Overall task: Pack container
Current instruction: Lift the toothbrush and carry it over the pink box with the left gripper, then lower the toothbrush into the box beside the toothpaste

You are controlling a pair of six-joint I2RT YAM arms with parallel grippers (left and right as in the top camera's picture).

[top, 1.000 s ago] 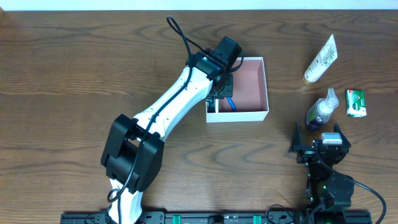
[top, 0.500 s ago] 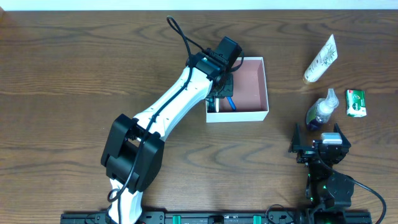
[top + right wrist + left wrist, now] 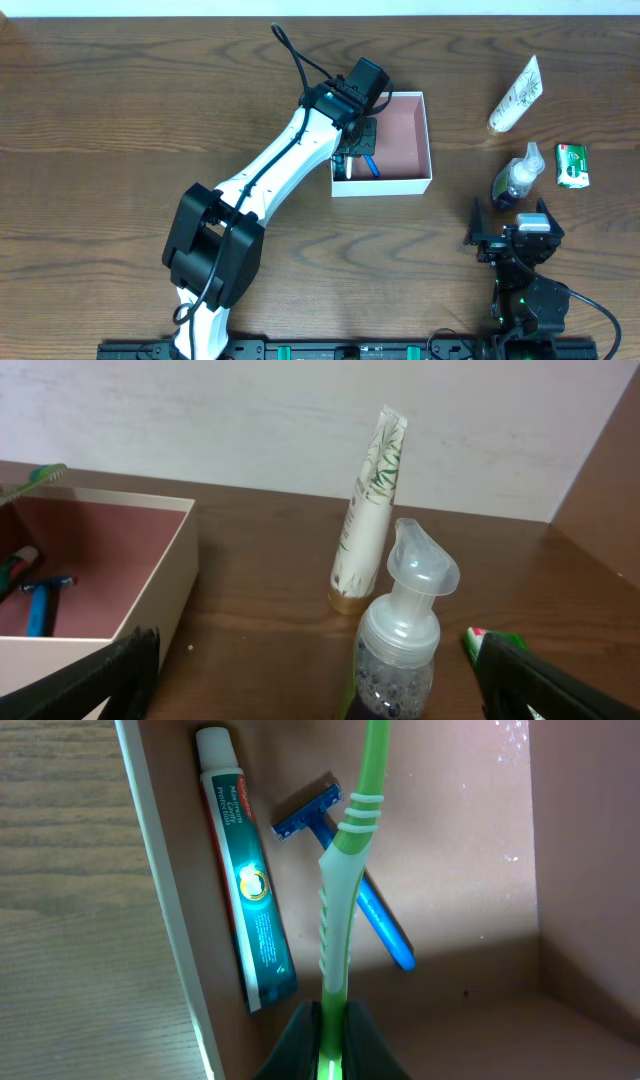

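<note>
Nothing has moved: left jaws pinch the green toothbrush (image 3: 345, 870) over the box (image 3: 380, 186), close to its left wall; right jaws stand spread near the bottle (image 3: 400, 640).

Wooden table (image 3: 100, 100): cream tube (image 3: 515, 95), pump bottle (image 3: 516, 180), green packet (image 3: 572, 166).

The white-and-black left arm (image 3: 290, 150) stretches diagonally from its base with the wrist tipped down. Its black left gripper (image 3: 328, 1038) is clamped tight on a green plastic toothbrush (image 3: 340, 890). The black right arm (image 3: 530, 290) sits folded by its base, and the right gripper (image 3: 512, 218) is spread wide, holding nothing.
</note>
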